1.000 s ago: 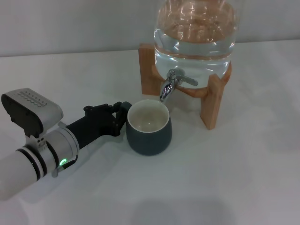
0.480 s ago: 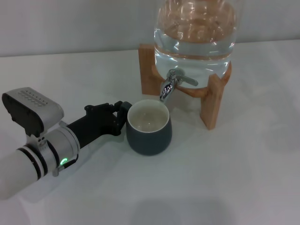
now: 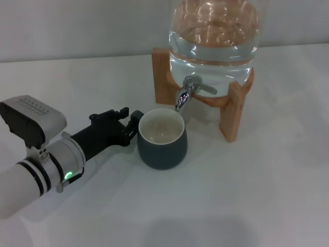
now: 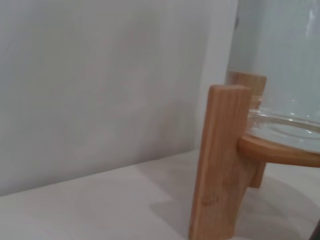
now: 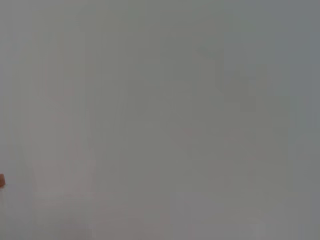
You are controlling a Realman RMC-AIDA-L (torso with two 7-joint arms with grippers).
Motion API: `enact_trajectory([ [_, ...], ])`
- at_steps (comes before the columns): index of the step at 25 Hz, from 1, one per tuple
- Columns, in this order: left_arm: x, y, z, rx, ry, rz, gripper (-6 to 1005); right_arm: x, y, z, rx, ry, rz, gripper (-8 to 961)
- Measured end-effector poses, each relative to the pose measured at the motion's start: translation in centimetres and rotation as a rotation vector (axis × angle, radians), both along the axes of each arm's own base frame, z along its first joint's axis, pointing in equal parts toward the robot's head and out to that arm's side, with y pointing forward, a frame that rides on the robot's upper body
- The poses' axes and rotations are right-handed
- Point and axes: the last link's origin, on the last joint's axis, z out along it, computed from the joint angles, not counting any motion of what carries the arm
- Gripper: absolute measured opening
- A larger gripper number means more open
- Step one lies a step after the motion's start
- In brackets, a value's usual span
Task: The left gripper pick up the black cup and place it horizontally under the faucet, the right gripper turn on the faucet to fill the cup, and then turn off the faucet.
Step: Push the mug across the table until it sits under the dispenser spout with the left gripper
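Observation:
The black cup (image 3: 162,149) stands upright on the white table, its cream inside empty, its rim just below the spout of the chrome faucet (image 3: 186,92). The faucet's lever points right. My left gripper (image 3: 131,117) is at the cup's left side, its fingers spread apart at the spot where the handle would be; the handle itself is hidden. The left wrist view shows only the wooden stand (image 4: 220,165) and the clear water jar (image 4: 285,65). My right gripper is out of view; its wrist view shows a blank grey surface.
The clear water jar (image 3: 216,36) sits on a wooden stand (image 3: 234,110) behind and to the right of the cup. A grey wall runs along the back of the white table (image 3: 247,195).
My left gripper's fingers have spread apart at the cup's side and the wrist has shifted slightly. The cup has moved a touch to the left under the spout.

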Motion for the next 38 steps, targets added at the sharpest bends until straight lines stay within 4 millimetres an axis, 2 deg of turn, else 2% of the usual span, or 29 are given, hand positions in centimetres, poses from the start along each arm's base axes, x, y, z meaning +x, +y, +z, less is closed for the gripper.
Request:
enact_trajectory([
  [7,-0.03,-0.05,-0.03,-0.001,0.002,-0.001,399,0.02,-0.04,-0.09,-0.001,0.002,-0.001,843],
  [27,0.03,-0.21,-0.07,-0.003,-0.007,-0.005,400,0.18,-0.19,0.12,0.002,-0.001,-0.006,844],
  [38,-0.82,-0.91,0.49,0.016,-0.042,0.013,400,0.25,-0.24,0.23,0.002,-0.004,-0.007,844],
])
